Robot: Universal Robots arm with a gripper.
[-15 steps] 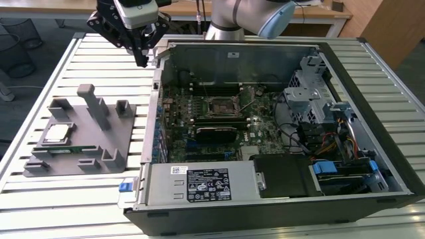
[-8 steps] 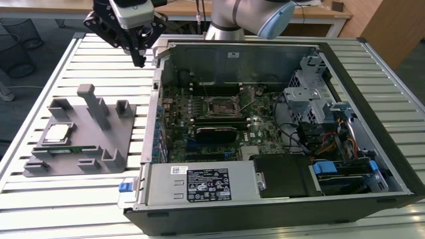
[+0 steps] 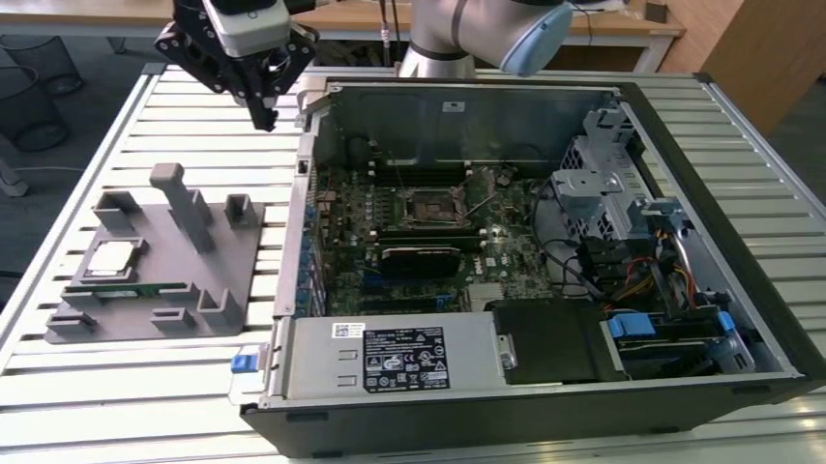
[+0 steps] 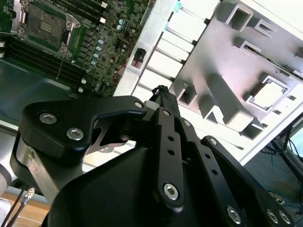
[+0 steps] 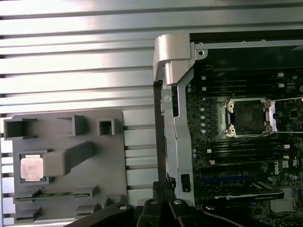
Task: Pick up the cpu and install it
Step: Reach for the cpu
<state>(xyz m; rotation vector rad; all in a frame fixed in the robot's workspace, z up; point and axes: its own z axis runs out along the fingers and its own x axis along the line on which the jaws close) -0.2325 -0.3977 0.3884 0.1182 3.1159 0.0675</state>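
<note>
The arm (image 3: 446, 34) is a pale silver-grey tube with a light blue cap (image 3: 532, 43) on one joint. The hand (image 3: 265, 114) is matt black, built of flat linkage bars (image 4: 168, 151) with rounded ends, pinned by silver hex-socket screws (image 4: 171, 190). A white-grey block (image 3: 246, 17) sits above it. A thin cable (image 4: 16, 203) with a metal connector runs beside its base.

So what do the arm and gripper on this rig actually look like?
The arm is silver-grey tubing with a pale blue joint cap. A light grey block sits at its wrist. The gripper is matte black, built from flat, rounded linkage bars pinned with silver screws.
</note>
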